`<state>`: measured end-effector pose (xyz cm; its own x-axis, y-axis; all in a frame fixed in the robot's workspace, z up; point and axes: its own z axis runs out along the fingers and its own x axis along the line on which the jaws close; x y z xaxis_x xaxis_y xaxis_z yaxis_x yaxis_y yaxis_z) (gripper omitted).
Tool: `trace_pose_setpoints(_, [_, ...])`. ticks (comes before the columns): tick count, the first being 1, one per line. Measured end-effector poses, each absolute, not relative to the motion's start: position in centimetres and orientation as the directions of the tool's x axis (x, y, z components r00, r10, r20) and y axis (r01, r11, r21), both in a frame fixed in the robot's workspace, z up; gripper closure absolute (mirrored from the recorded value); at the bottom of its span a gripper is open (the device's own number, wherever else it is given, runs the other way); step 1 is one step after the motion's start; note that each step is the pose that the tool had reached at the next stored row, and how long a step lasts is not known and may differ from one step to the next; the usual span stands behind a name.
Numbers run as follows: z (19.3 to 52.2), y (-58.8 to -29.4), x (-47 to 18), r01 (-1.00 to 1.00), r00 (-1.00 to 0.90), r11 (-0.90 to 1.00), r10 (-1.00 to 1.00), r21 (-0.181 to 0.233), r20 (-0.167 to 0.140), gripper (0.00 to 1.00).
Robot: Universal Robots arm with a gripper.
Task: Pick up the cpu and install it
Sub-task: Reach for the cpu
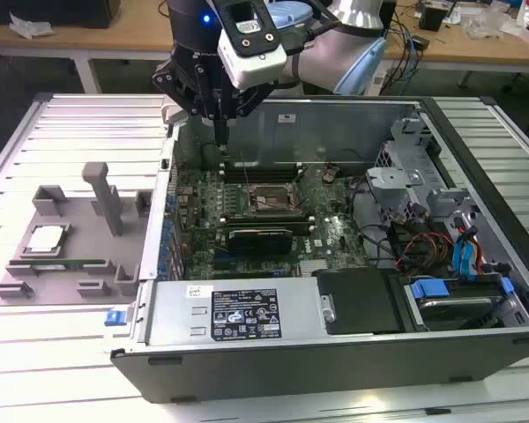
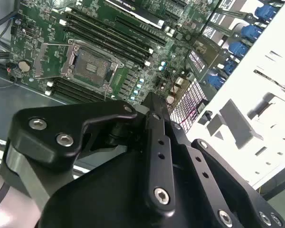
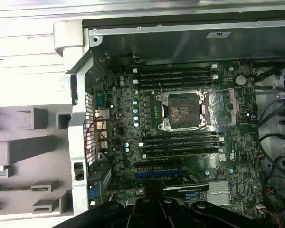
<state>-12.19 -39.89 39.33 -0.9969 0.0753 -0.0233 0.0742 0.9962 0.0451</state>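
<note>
Shiny square cpu (image 1: 47, 239) lies flat on grey moulded holder (image 1: 90, 236).

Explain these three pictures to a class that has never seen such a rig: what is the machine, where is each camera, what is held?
A robot arm ends in a gripper, hanging over an open computer case. The exterior view comes from a camera off the arm; both wrist views come from cameras riding on it, looking at the empty socket. The cpu lies on a grey holder outside the case, at the exterior view's left. The gripper is shut and holds nothing.
</note>
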Motion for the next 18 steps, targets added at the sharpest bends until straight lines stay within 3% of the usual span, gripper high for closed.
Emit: trace_pose_setpoints(18, [39.33, -39.86, -12.57, 0.074, -0.997, 0.996, 0.075, 0.045, -0.023, 0.89])
